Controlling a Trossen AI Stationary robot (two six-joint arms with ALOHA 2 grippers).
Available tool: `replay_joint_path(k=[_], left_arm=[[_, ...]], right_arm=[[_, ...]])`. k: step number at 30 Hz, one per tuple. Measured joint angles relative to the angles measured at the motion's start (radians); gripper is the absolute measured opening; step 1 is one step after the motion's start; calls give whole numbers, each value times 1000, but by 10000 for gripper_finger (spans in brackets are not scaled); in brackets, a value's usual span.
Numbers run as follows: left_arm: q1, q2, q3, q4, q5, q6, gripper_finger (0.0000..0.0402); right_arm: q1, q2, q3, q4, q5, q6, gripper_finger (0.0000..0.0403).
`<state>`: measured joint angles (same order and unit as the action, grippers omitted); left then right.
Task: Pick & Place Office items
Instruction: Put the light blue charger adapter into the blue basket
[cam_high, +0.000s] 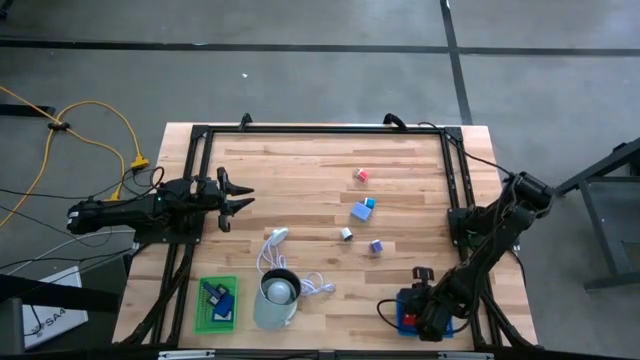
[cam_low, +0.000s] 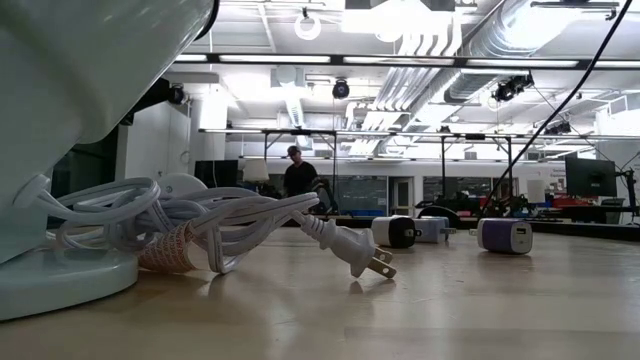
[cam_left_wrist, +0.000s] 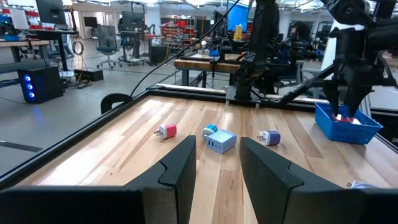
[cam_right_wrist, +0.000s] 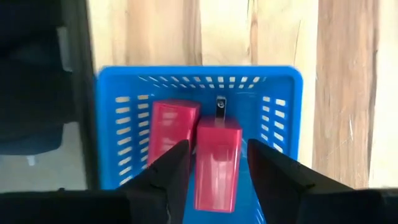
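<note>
Your right end effector hangs directly over the blue basket at the near right corner of the surface; its fingers stand slightly parted on either side of a red charger, and you cannot tell from the wrist view whether they touch it or have just let go; a second red piece lies beside it in the basket, so I judge this is the drop-off for red items. Your left end effector waits at the left edge of the surface, fingers spread with nothing between them, pointed toward the loose items. Those remain mid-surface, well apart from either basket: a pink-red plug, a blue charger with a cyan piece touching it, a small white one, and a purple one. The green basket at near left holds blue pieces, beside the pale desk lamp and white coiled cable; sorting looks partly done.
</note>
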<state>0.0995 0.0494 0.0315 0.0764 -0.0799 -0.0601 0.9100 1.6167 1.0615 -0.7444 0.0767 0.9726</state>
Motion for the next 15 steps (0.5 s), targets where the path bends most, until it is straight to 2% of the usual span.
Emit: replay_joint_path(k=[8, 15], left_arm=[[0, 0, 0, 0, 0, 0, 120], [0, 0, 0, 0, 0, 0, 120]], right_arm=[[-15, -87, 0, 1, 80, 0, 148], [-96, -131, 0, 1, 108, -24, 149]])
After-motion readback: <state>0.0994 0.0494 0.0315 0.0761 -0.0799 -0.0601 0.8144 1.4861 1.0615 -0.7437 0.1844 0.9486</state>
